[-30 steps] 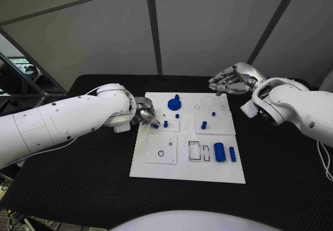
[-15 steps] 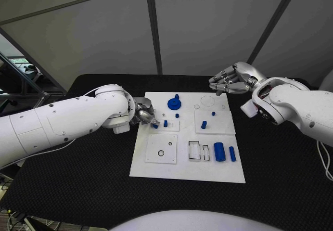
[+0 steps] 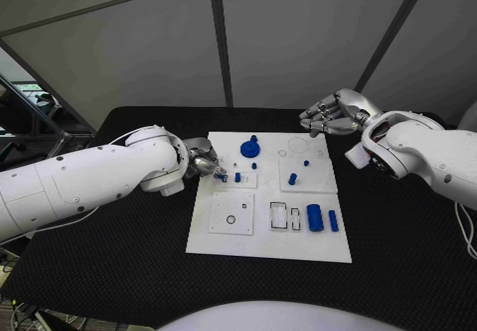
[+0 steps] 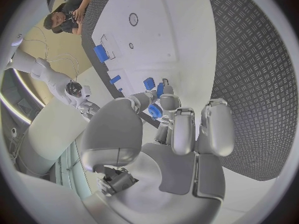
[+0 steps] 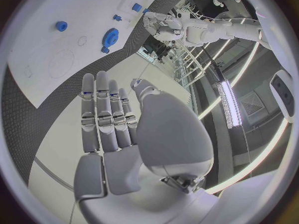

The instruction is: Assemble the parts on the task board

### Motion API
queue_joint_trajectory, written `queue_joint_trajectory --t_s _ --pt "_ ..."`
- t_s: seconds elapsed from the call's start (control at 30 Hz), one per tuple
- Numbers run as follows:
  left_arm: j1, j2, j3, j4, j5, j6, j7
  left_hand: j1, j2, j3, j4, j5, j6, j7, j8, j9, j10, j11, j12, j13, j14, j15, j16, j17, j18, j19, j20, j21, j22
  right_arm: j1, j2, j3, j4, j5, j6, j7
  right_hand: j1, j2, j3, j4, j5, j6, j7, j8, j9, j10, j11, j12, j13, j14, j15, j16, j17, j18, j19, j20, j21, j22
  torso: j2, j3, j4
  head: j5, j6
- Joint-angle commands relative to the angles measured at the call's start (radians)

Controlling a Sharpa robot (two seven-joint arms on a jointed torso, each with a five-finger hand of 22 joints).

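The white task board [image 3: 227, 241] lies mid-table. My left hand [image 3: 204, 164] hovers at its left edge and pinches a small blue part [image 3: 220, 177] between thumb and a finger, right beside a blue peg [image 3: 236, 177] standing in a small raised plate. The left wrist view shows that pinched part [image 4: 154, 110] at my fingertips. My right hand [image 3: 333, 117] hangs over the board's far right corner, fingers straight and holding nothing [image 5: 106, 114]. A blue gear [image 3: 251, 147] stands at the far side of the board.
Other blue pieces sit on the board: a short peg [image 3: 292, 179], a small stud [image 3: 305, 163], a thick cylinder [image 3: 314, 217] and a slim bar [image 3: 333, 221]. Black table [image 3: 109, 262] surrounds the board on all sides.
My left arm has swung back a little while its hand stays at the small plate with the blue part. The right hand has not moved.
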State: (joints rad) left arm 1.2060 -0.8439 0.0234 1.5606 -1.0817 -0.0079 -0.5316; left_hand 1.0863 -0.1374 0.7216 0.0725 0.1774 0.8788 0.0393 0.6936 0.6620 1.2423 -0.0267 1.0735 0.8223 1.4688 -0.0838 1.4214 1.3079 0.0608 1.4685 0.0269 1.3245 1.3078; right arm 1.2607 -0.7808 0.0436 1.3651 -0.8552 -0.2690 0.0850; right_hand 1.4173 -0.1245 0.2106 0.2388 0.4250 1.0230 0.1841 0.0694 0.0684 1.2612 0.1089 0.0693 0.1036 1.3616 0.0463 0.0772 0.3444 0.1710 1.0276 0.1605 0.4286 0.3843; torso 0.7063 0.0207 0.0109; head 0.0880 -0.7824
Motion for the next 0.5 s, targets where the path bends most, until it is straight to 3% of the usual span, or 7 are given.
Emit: queue_joint_trajectory --t_s 0.03,0.23,0.5 --pt "-0.005 -0.003 0.000 0.010 0.002 -0.080 0.008 0.026 0.026 0.057 -0.056 0.001 0.005 -0.002 0.004 0.001 0.013 -0.008 0.005 0.001 0.062 -0.007 0.006 0.124 0.000 0.009 -0.008 0.006 0.029 0.002 0.000 0.001 0.001 -0.001 0.004 0.004 -0.013 -0.001 0.000 0.004 0.005 -0.006 0.000 0.002 0.002 -0.005 0.000 0.000 -0.002 0.007 0.002 -0.005 -0.001 0.010 0.007 -0.003 -0.004 -0.001 0.000 -0.0004 0.0004 0.000 -0.002" --pt "-0.018 0.007 0.000 0.001 -0.017 -0.074 0.004 0.026 0.026 0.060 -0.057 0.001 0.006 -0.002 0.005 0.001 0.016 -0.008 0.007 0.004 0.062 -0.008 0.006 0.124 0.000 0.010 -0.008 0.008 0.031 0.002 0.001 0.001 0.001 -0.001 0.004 0.004 -0.013 -0.001 0.000 0.004 0.005 -0.006 0.000 0.002 0.002 -0.005 0.000 0.000 -0.002 0.007 0.002 -0.005 -0.001 0.010 0.007 -0.003 -0.004 -0.001 0.002 0.0000 -0.0023 0.002 -0.002" --pt "-0.034 0.034 0.000 -0.026 -0.070 -0.053 0.001 0.027 0.025 0.062 -0.059 0.001 0.005 -0.002 0.005 0.001 0.017 -0.009 0.007 0.003 0.062 -0.008 0.006 0.124 -0.001 0.011 -0.008 0.009 0.032 0.002 0.000 0.001 0.003 -0.001 0.004 0.003 -0.013 -0.001 0.000 0.004 0.005 -0.006 0.000 0.002 0.002 -0.005 0.000 0.000 -0.002 0.007 0.002 -0.005 -0.001 0.010 0.007 -0.003 -0.004 -0.001 0.001 -0.0007 -0.0009 0.000 -0.005"
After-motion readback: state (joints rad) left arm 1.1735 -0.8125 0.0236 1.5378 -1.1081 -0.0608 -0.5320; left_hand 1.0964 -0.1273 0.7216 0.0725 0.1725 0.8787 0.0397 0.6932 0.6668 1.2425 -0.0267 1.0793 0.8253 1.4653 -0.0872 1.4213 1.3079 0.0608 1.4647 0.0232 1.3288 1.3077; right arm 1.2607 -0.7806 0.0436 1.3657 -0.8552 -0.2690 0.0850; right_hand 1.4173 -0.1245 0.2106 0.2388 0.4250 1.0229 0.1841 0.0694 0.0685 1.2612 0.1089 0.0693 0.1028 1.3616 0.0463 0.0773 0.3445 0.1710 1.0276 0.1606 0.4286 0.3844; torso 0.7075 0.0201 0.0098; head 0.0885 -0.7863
